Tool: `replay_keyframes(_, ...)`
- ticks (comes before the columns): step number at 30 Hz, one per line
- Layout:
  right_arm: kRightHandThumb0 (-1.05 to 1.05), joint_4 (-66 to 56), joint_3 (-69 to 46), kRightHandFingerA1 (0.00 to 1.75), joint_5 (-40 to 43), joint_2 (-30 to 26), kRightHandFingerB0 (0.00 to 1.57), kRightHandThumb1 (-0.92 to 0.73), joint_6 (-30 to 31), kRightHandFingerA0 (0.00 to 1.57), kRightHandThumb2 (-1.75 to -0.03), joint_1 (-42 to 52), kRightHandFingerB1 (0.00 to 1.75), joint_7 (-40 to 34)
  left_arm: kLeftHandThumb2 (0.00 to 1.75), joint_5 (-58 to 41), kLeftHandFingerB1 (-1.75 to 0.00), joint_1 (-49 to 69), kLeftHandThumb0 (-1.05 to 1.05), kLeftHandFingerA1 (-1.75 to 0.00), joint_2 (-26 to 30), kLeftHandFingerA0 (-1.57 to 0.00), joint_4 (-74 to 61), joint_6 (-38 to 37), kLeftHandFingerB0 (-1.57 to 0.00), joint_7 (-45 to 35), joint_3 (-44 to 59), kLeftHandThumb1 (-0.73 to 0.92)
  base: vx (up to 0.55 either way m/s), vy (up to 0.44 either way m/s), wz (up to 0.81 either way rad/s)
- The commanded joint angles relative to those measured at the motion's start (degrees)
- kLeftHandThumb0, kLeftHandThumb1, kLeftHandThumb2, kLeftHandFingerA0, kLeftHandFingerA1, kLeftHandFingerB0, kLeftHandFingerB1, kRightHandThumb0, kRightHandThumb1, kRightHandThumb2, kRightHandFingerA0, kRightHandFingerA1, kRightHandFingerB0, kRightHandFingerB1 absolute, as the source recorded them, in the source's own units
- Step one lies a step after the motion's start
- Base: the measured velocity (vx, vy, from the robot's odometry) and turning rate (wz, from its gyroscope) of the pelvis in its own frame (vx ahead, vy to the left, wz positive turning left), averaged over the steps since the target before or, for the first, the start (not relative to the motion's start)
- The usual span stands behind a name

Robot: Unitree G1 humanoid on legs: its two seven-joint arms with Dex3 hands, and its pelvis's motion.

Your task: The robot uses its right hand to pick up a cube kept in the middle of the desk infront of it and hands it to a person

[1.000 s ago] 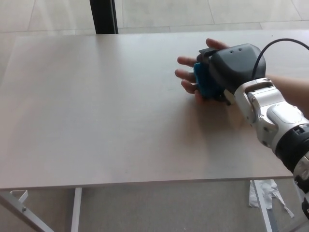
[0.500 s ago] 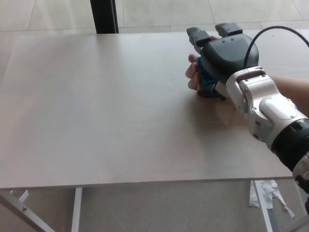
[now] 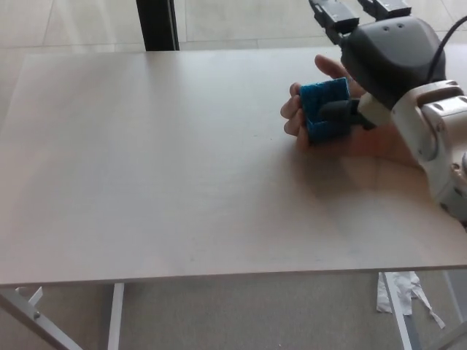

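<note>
Item: blue cube (image 3: 325, 109), at about two o'clock on the desk (image 3: 160, 168), resting in a person's hand (image 3: 343, 124) whose fingers curl round its far-left side.

Robot's right hand (image 3: 379, 55): above and to the right of the cube, fingers (image 3: 332, 14) spread upward and grasping nothing; thumb near the cube's right face, contact unclear.

Left hand: not in view.

Step, as judged: handover, release made. Next move calls for lifting the right hand clear without knocking the cube.
</note>
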Motion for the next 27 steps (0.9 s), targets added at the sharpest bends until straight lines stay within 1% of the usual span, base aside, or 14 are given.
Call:
replay_keyframes(1,-0.87,-41.19,-32.33,0.16,16.41,-14.52,0.13,-0.51,0.26,0.0,-0.85,25.12,0.12,16.86,0.63,-0.07,-0.41,1.6,-0.69,-0.57,0.62,-0.61,0.75,-0.12,-0.52,0.7,0.57,0.79,0.0,0.0,0.0)
replay_keyframes(2,-0.86,-43.67,-36.21,0.14,17.68,-14.11,0.04,-0.5,0.46,0.0,-0.83,27.56,0.16,17.67,0.64,0.03,-0.41,1.73,-0.69,-0.56,0.7,-0.59,0.62,-0.37,-0.51,0.54,0.46,0.8,0.0,0.0,0.0)
replay_keyframes(4,-0.76,-50.51,-46.45,0.25,20.12,-12.37,0.11,-0.46,1.36,0.0,-0.85,33.85,0.29,20.24,0.63,-0.11,-0.42,1.79,-0.69,-0.57,0.86,-0.59,0.51,-0.31,-0.53,0.54,0.61,0.8,0.0,0.0,0.0)
replay_keyframes(5,-0.37,-55.01,-58.02,0.54,24.87,-8.39,0.0,-0.3,-1.42,0.04,-0.92,40.94,0.48,19.96,0.64,-0.02,-0.42,1.58,-0.68,-0.58,1.19,-0.59,0.53,-0.03,-0.53,0.62,0.56,0.8,0.0,0.0,0.0)
replay_keyframes(6,-0.73,-56.82,-63.49,0.38,27.29,-6.23,0.25,-0.61,-3.22,0.18,-0.59,44.69,0.3,19.26,0.64,0.02,-0.42,1.35,-0.68,-0.57,1.34,-0.6,0.63,0.22,-0.54,0.79,0.55,0.8,0.0,0.0,0.0)
replay_keyframes(11,-0.69,-59.58,-74.71,0.37,33.77,-0.01,0.35,-0.59,-7.5,0.33,-0.59,54.53,0.32,15.17,0.64,0.13,-0.43,0.95,-0.68,-0.62,1.56,-0.63,0.8,0.48,-0.56,1.32,0.55,0.78,0.0,0.0,0.0)
replay_keyframes(13,-0.67,-54.38,-85.19,0.43,42.22,6.7,0.53,-0.55,-18.78,0.55,-0.58,65.0,0.36,6.89,0.65,0.47,-0.41,1.33,-0.71,-0.61,2.17,-0.58,0.87,0.19,-0.51,0.54,0.25,0.8,0.0,0.0,0.0)
replay_keyframes(14,-0.71,-53.5,-87.3,0.49,43.83,8.56,0.55,-0.45,-20.41,0.58,-0.66,66.66,0.42,4.2,0.64,0.98,-0.41,1.57,-0.7,-0.56,2.35,-0.53,0.86,-0.36,-0.5,0.48,-0.2,0.81,0.0,0.0,0.0)
replay_keyframes(16,-0.61,-47.76,-89.53,0.48,47.24,9.12,0.66,-0.51,-28.37,0.74,-0.57,68.25,0.41,-0.36,0.64,0.99,-0.43,1.83,-0.7,-0.61,2.44,-0.57,0.74,-0.47,-0.52,0.6,-0.2,0.81,0.0,0.0,0.0)
replay_keyframes(18,-0.48,-41.11,-91.83,0.53,49.75,9.26,0.68,-0.5,-34.41,0.79,-0.56,68.95,0.42,-4.08,0.64,1.05,-0.41,2.22,-0.69,-0.58,2.6,-0.55,0.55,-0.43,-0.51,0.61,-0.26,0.81,0.0,0.0,0.0)
replay_keyframes(23,-0.51,-21.73,-93.69,0.63,45.35,6.3,0.72,-0.53,-45.91,0.82,-0.57,69.2,0.43,-15.04,0.64,0.68,-0.42,2.27,-0.69,-0.64,2.32,-0.61,1.04,0.4,-0.55,1.53,0.19,0.79,0.0,0.0,0.0)
replay_keyframes(24,-0.49,-17.85,-93.33,0.66,44.05,5.79,0.74,-0.53,-48.28,0.82,-0.57,69.1,0.44,-17.49,1.02,0.49,-0.56,2.52,-0.66,-0.68,2.26,-0.54,1.03,0.21,-0.45,1.08,0.34,0.62,0.0,0.0,0.0)
replay_keyframes(25,-0.48,-12.8,-92.72,0.74,42.71,4.87,0.76,-0.54,-52.25,0.81,-0.56,68.76,0.47,-20.34,0.64,0.54,-0.41,2.78,-0.7,-0.6,2.29,-0.56,1.02,-0.14,-0.52,0.71,0.29,0.8,0.0,0.0,0.0)
replay_keyframes(27,-0.44,-2.85,-90.92,0.87,39.17,3.39,0.75,-0.59,-58.44,0.82,-0.58,68.92,0.51,-25.96,0.64,0.4,-0.42,3.01,-0.7,-0.59,2.35,-0.56,0.96,-0.58,-0.52,0.5,0.44,0.8,0.0,0.0,0.0)
